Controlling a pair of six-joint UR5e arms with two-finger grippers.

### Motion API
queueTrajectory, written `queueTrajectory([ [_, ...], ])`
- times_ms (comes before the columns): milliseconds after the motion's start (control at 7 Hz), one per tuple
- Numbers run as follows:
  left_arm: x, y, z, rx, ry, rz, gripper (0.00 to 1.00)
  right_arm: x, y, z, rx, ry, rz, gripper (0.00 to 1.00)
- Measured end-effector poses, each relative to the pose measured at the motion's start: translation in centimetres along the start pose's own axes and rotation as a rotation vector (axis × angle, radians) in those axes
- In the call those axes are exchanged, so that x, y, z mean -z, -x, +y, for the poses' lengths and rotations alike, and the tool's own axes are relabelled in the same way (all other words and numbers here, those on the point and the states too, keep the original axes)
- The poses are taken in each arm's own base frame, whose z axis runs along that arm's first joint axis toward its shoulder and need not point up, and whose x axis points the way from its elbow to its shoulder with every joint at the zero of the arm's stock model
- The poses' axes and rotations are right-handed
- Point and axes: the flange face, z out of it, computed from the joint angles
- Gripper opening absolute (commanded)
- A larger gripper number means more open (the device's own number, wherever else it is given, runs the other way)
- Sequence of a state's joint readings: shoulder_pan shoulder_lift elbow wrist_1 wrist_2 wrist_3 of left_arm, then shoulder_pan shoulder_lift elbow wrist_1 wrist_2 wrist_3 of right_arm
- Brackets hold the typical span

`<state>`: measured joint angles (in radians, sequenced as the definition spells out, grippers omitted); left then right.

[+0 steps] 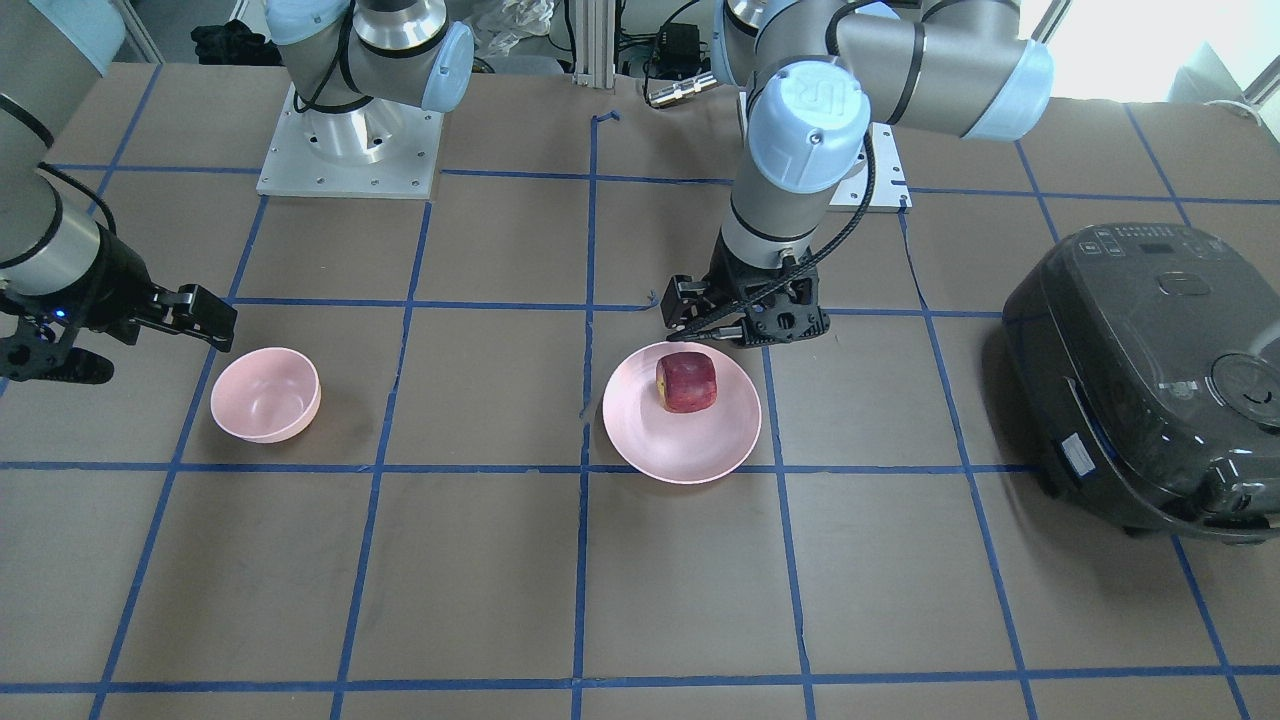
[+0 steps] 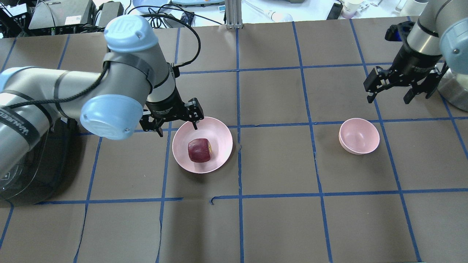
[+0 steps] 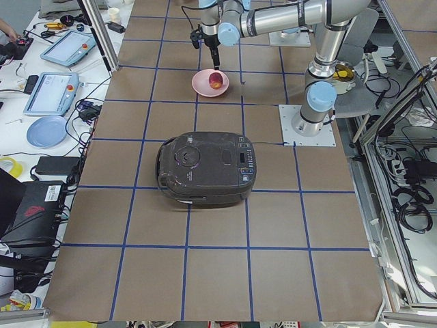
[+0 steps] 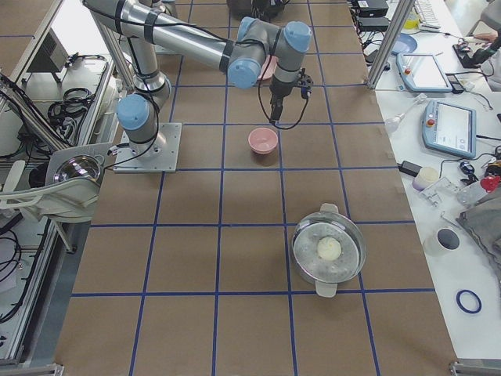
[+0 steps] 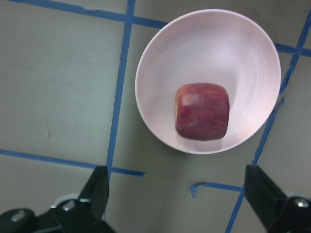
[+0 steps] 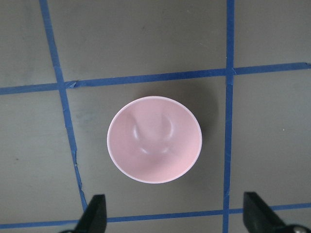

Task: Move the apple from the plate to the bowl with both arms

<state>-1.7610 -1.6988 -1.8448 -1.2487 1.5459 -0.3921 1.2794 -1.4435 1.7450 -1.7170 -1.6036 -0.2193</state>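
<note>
The dark red apple (image 2: pixel 199 150) lies on the wide pale pink plate (image 2: pixel 219 135), left of the table's middle; it shows from above in the left wrist view (image 5: pixel 201 111). My left gripper (image 2: pixel 177 128) is open and empty, hovering over the plate's near left rim, above the apple. The small deep pink bowl (image 2: pixel 358 136) stands empty to the right. My right gripper (image 2: pixel 388 98) is open and empty, held above the table just beyond the bowl. The bowl (image 6: pixel 154 139) shows between the open right fingers.
A black rice cooker (image 1: pixel 1150 380) sits at the table's end on my left, beside the left arm. A steel pot with a glass lid (image 4: pixel 329 249) stands toward the end on my right. Blue tape lines grid the brown table.
</note>
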Motion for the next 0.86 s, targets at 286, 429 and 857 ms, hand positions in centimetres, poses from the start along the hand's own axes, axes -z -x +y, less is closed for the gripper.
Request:
queueTrajectory([
  [286,-5.0,-1.2,0.2,0.023,-0.017,0.005,1.00,-5.8,-3.8,0.2,0.053,0.008,-0.015,1.00],
  [429,-7.5,-1.3,0.0,0.026,-0.034,0.009,1.00,-8.2,-5.9,0.1,0.067,0.029,-0.033,1.00],
  [857,-12.5,-1.7,-1.0,0.031,-0.028,0.006,0.22,-14.2,-7.2,-1.9,0.068,0.068,-0.128,0.98],
])
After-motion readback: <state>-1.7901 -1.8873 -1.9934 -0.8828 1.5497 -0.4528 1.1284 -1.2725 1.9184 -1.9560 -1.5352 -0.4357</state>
